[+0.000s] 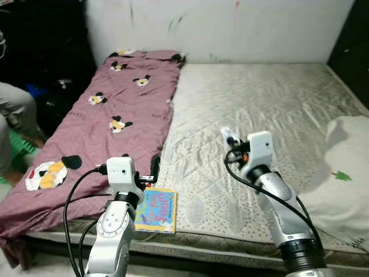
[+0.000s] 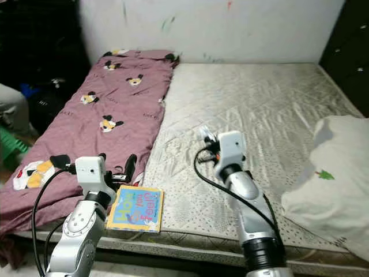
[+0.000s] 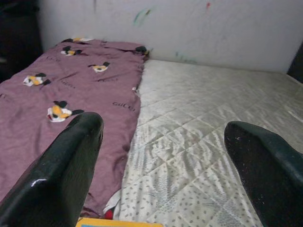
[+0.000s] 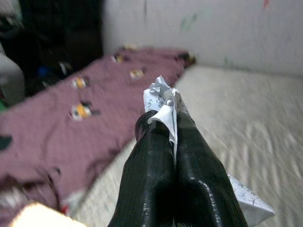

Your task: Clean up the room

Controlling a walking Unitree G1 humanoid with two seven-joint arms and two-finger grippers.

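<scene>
My right gripper (image 1: 229,136) hovers over the middle of the bare mattress (image 1: 259,109), shut on a crumpled piece of white paper (image 4: 163,97) that sticks out past its fingertips. My left gripper (image 1: 141,173) is open above the front edge of the bed, its two black fingers (image 3: 61,170) spread wide with nothing between them. Just below and in front of it lies a colourful children's book (image 1: 155,210) on the mattress edge, beside a maroon blanket (image 1: 115,115) printed with cartoon mice.
A white pillow (image 1: 343,179) with a small green print lies at the mattress's right. A person's leg (image 1: 14,112) and dark clutter sit left of the bed. A marked white wall (image 1: 230,29) runs behind it, with a dark cabinet (image 1: 354,46) at the right.
</scene>
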